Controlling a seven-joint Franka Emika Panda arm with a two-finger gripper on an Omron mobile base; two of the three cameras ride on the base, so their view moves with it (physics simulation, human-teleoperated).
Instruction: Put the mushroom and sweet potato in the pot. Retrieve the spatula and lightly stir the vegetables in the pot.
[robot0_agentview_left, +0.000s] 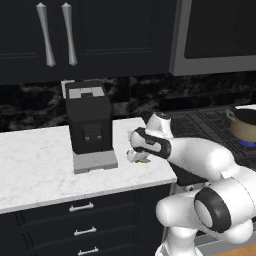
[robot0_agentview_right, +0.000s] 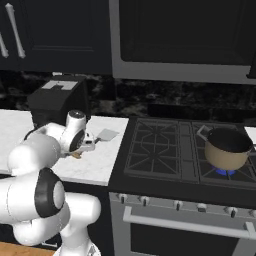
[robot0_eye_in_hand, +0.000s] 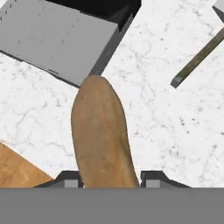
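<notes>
Sweet potato between the jaws, low over the marble counter.

In the hand view the gripper (robot0_eye_in_hand: 111, 179) stands partly closed, one finger tip (robot0_eye_in_hand: 70, 178) on each side of the sweet potato (robot0_eye_in_hand: 101, 135), apparently pinching it. Beside it lie the coffee machine's grey base (robot0_eye_in_hand: 52, 39) and the spatula (robot0_eye_in_hand: 199, 57) handle. The left base view shows just an orange-brown sliver under the hand (robot0_agentview_left: 141, 159), next to the coffee machine (robot0_agentview_left: 89, 122). The right base view adds the spatula blade (robot0_agentview_right: 107, 134) near the stove (robot0_agentview_right: 165, 150), and the pot (robot0_agentview_right: 227, 148) on a burner, well apart.
</notes>
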